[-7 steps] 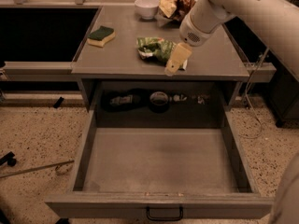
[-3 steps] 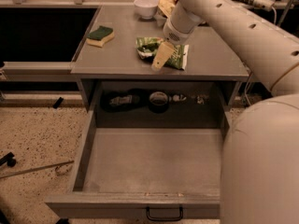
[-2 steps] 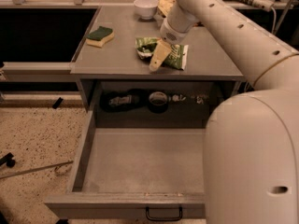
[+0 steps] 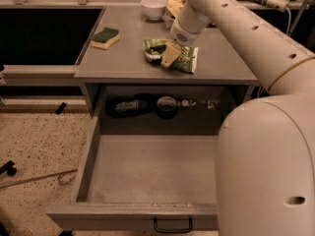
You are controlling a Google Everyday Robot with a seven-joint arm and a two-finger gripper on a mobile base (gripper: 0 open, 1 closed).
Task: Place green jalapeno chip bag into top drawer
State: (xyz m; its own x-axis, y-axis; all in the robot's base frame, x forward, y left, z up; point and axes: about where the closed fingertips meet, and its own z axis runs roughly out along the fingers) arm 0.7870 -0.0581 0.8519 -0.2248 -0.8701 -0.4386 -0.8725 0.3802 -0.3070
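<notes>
Step in hand, as we judge it: the pick-up. Nothing has gone into the drawer yet.

- The green jalapeno chip bag (image 4: 186, 60) lies crumpled on the grey cabinet top (image 4: 123, 60), upper centre of the frame, near the front edge.
- The gripper (image 4: 171, 55) is down on the bag's left-centre, its pale tan tip touching or just over the foil. We cannot tell whether the claw is apart, together or clamped on the bag, since its wrist hides the rest.
- The arm (image 4: 241, 31) comes in from the upper right. The robot's body (image 4: 266, 166) fills the lower right and covers the right side of the drawer.
- The top drawer (image 4: 147, 168) is pulled fully out, lower centre, with its flat grey bottom bare where we can see it. The black handle (image 4: 172, 225) sits at the bottom edge.
- Also on the top: a green-and-yellow sponge (image 4: 105, 37) to the left, a white bowl (image 4: 153, 7) at the back, and a brown-and-yellow snack bag (image 4: 175, 4) beside the bowl, partly behind the arm.

Next move, in our judgement: get a firm pinch on the foil, which is thin, wrinkly and likely to slip. Then lift clear of the cabinet top, bring the bag forward past the front edge and lower it over the open drawer before letting go. The sponge and bowl sit well apart from that path.
</notes>
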